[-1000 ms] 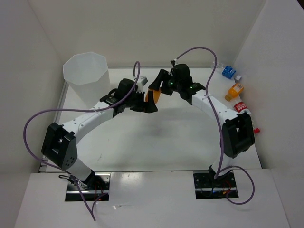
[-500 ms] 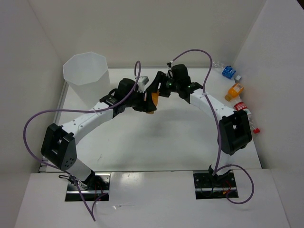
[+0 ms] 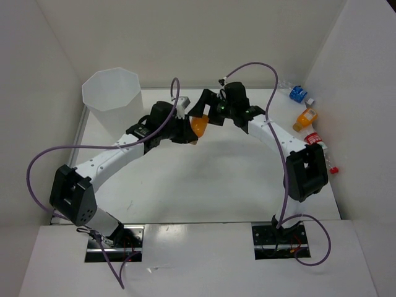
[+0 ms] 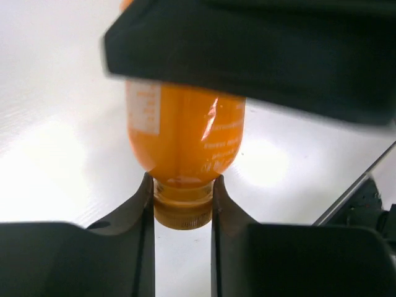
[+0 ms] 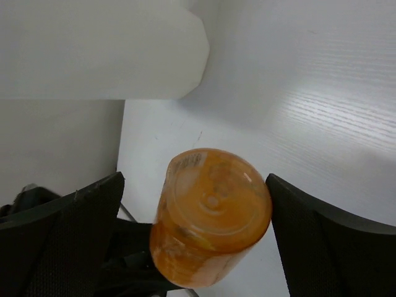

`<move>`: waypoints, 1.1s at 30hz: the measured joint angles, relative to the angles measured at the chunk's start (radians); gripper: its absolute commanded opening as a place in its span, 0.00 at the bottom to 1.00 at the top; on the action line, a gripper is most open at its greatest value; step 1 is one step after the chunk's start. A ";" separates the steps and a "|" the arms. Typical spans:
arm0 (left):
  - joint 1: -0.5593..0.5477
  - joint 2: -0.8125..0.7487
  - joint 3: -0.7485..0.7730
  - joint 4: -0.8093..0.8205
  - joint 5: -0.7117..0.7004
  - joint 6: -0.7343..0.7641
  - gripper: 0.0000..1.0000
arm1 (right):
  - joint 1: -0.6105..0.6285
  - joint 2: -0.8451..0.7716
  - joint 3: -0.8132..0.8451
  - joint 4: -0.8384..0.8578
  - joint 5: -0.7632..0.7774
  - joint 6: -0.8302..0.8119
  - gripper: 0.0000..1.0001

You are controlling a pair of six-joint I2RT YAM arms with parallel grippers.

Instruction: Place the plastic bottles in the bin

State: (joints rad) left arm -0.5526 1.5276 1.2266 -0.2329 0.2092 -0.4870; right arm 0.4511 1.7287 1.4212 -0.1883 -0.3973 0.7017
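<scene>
Currently I read the left gripper (image 4: 182,201) as clenched on the orange bottle (image 4: 185,133): its two fingers (image 4: 143,210) press the neck and cap from both sides, and the body of the bottle stands out beyond the fingertips. The right gripper (image 5: 197,204) is released. Its jaws stand wide around the base end of the same bottle. I see a clear gap on one side; on the other I cannot tell whether the finger touches. From overhead, the bottle sits over the table (image 3: 204,179), between the two grippers, which face each other tip to tip. The bin (image 3: 120,117) stands upright behind the left gripper, on its wrist side. A second orange bottle (image 3: 305,117) and a clear bottle (image 3: 298,93) lie well apart from both sets of jaws, behind the right gripper.
</scene>
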 measured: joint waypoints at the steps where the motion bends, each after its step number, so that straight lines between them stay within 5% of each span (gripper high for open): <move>1: 0.000 -0.012 0.000 -0.004 -0.009 0.008 0.11 | -0.006 0.000 0.000 -0.001 -0.001 -0.001 1.00; 7: 0.006 -0.116 0.022 -0.053 -0.100 0.010 0.13 | -0.143 -0.047 -0.004 0.001 0.003 0.001 1.00; 9: 0.018 -0.158 0.036 -0.061 -0.139 0.010 0.13 | -0.217 -0.092 -0.015 0.011 0.008 0.000 0.89; 11: 0.030 -0.196 0.050 -0.060 -0.174 0.010 0.12 | -0.278 -0.135 -0.016 0.015 0.025 -0.005 0.89; 19: 0.073 -0.252 0.190 -0.156 -0.394 0.031 0.15 | -0.270 -0.188 -0.023 -0.001 0.064 -0.045 0.93; 25: 0.248 -0.287 0.340 -0.196 -0.642 0.043 0.19 | -0.340 -0.216 -0.074 -0.030 0.143 -0.059 0.96; 30: 0.453 -0.210 0.392 -0.196 -0.655 0.046 0.19 | -0.406 -0.226 -0.074 -0.101 0.315 -0.110 0.99; 32: 0.527 -0.129 0.436 -0.205 -0.621 0.042 0.24 | -0.428 -0.229 -0.071 -0.141 0.402 -0.156 0.99; 33: 0.562 -0.088 0.449 -0.209 -0.597 0.040 0.47 | -0.436 -0.229 -0.070 -0.157 0.449 -0.183 0.99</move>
State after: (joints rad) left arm 0.0090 1.4399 1.6756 -0.4423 -0.3882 -0.4465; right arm 0.0147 1.4998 1.3510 -0.3450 0.0517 0.5190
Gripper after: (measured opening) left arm 0.504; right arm 0.991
